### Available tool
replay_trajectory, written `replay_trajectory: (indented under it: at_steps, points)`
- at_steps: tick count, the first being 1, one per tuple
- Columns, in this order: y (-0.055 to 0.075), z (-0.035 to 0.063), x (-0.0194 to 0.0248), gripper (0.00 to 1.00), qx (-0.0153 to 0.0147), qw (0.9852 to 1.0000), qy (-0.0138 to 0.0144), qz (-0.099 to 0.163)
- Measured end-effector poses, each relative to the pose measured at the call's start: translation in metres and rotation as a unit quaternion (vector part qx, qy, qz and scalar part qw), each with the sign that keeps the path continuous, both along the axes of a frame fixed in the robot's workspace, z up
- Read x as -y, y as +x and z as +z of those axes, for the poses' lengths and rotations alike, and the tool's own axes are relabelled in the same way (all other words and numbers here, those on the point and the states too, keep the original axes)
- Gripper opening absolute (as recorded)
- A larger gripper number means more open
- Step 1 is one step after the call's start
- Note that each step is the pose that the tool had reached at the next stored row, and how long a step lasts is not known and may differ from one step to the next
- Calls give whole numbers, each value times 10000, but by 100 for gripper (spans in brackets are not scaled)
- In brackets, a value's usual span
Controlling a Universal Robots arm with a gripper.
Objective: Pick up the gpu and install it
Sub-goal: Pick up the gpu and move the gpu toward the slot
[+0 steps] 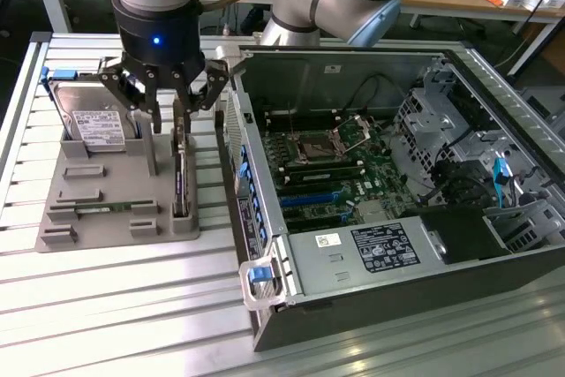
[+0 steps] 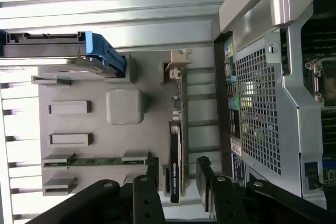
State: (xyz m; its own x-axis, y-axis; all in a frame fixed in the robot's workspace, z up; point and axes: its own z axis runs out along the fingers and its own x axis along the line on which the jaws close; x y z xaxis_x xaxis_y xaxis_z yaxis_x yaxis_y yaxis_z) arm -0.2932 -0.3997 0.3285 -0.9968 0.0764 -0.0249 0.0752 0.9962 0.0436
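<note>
The gpu [image 1: 181,178] stands on its edge in a slot at the near-right side of the grey holder [image 1: 106,187], its silver bracket end pointing away from the exterior camera. My gripper [image 1: 181,108] hangs right over it, open. In the wrist view the gpu [image 2: 176,153] shows as a thin dark card. One black finger [image 2: 153,170] is on each side of it, with a gap to the card on both sides. The gripper [image 2: 177,174] is not closed on the card.
The holder also carries a silver hard drive [image 1: 93,121] with a white label and a narrow green memory stick [image 1: 101,209]. The open computer case [image 1: 265,218] lies close on the exterior view's right, its motherboard [image 1: 340,169] and blue slots [image 1: 309,196] exposed. Its perforated wall [image 2: 257,108] is near the fingers.
</note>
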Motion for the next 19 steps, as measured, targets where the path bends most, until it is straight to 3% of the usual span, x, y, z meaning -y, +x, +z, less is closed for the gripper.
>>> replay_trajectory:
  at_steps: [5,8,12,16,19]
  points:
    - [-41,-154,20,42,0,10000,0,1]
    - [37,-291,39,42,0,10000,0,0]
    - [35,-439,50,42,0,10000,0,1]
    - [44,-586,50,42,0,10000,0,1]
    - [128,-699,31,42,0,10000,2,0]
